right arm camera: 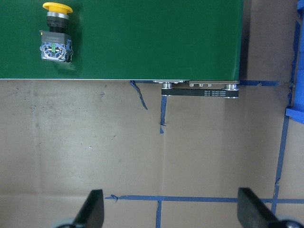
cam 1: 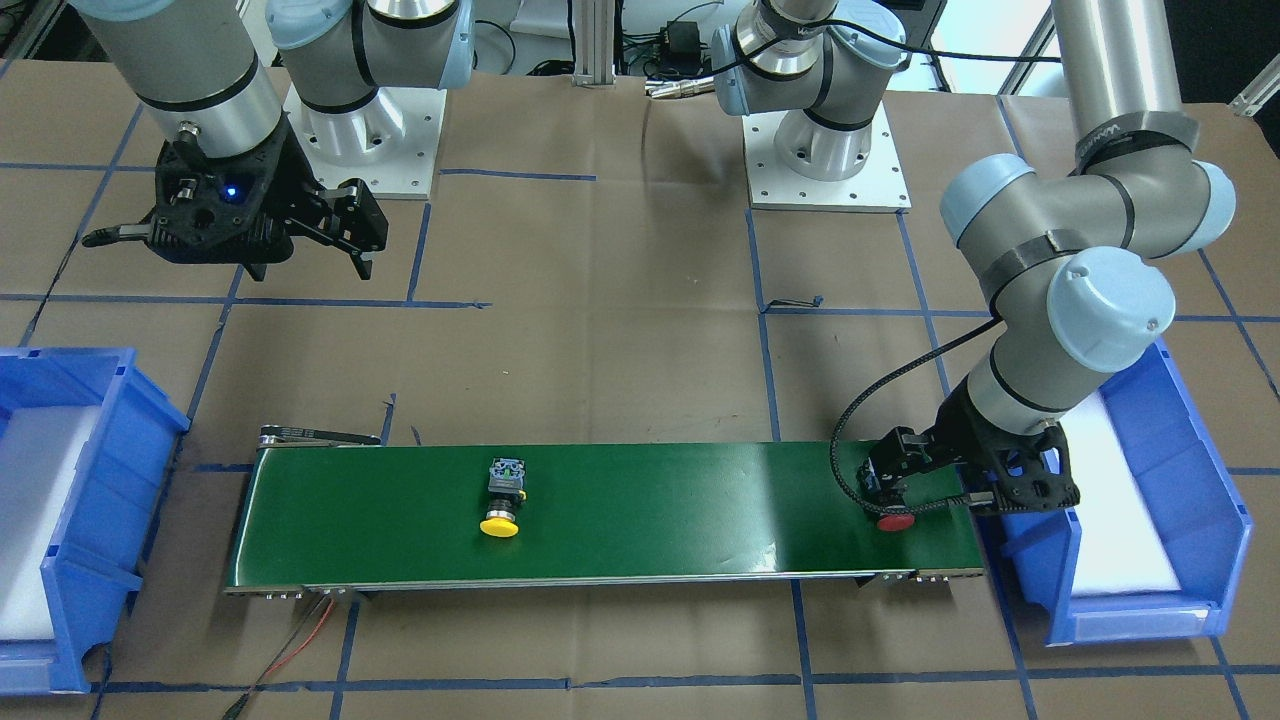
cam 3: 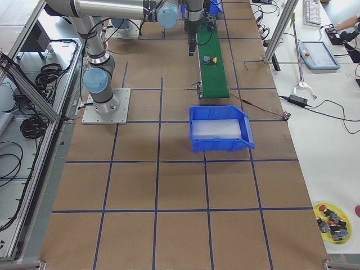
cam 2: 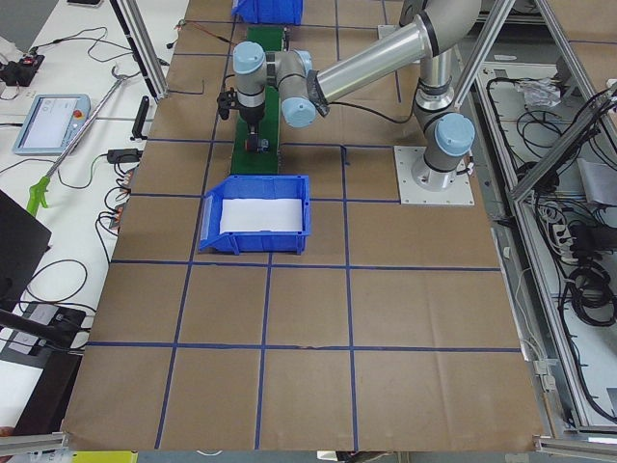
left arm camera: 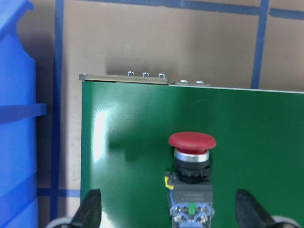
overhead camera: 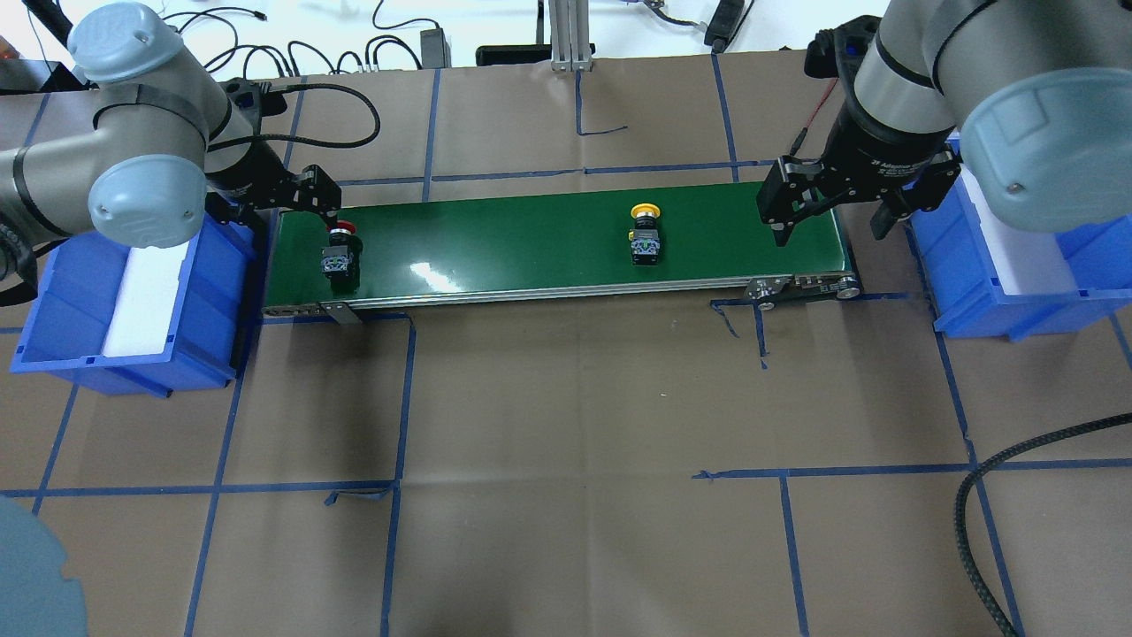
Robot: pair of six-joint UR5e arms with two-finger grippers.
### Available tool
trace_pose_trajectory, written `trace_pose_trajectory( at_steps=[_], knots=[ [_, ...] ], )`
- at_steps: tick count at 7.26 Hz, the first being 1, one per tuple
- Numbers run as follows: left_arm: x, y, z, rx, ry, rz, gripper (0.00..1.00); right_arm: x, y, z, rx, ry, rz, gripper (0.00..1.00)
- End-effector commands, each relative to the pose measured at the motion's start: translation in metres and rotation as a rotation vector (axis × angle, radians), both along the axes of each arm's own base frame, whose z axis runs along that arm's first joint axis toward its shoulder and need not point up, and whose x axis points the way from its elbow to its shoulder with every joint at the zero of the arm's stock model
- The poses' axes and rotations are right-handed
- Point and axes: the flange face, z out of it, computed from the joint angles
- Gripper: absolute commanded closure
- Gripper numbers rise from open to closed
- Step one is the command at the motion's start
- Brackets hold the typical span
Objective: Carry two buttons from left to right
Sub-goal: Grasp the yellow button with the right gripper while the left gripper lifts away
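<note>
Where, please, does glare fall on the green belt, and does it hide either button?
Overhead view: white patches on the belt lie between the red button and the yellow button, touching neither. Left wrist view: a pale streak lies left of the red button, clear of it. Right wrist view: no glare.

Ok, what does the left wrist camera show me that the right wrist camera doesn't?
Only left wrist: the red button, lying on its side, framed between the fingertips of the open left gripper, touching neither. Only right wrist: the yellow button, also on its side, far from the open right gripper, which hangs over the paper-covered table; also the black drive belt. Both: the green conveyor belt, a blue bin at the edge, blue tape lines.
</note>
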Motion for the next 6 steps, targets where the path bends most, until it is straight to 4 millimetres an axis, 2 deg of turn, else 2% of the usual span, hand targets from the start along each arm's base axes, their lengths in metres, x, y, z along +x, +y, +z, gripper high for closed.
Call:
trace_pose_trajectory(
  at_steps=[1,2,3,4,5,6],
  knots=[
    [-0.03,0.018,0.036,-0.013,-0.006,-0.039,0.0,0.0,0.0,0.0,-0.001,-0.002,0.0,0.0],
    [-0.053,0.03,0.049,-0.003,-0.006,-0.058,0.0,0.0,0.0,0.0,0.0,-0.003,0.003,0.0],
    [-0.067,0.043,0.063,0.019,0.001,-0.034,0.0,0.0,0.0,0.0,-0.001,-0.005,0.006,0.0],
    [-0.074,0.065,0.092,0.056,0.004,-0.041,0.0,0.0,-0.001,-0.001,0.002,-0.005,0.012,0.0],
    [-0.077,0.086,0.112,0.094,0.008,-0.04,0.0,0.0,-0.01,-0.007,-0.015,-0.006,0.009,0.0],
    [-0.079,0.102,0.125,0.112,0.01,-0.041,0.0,0.0,-0.039,-0.018,-0.111,-0.007,0.013,0.0]
  ],
)
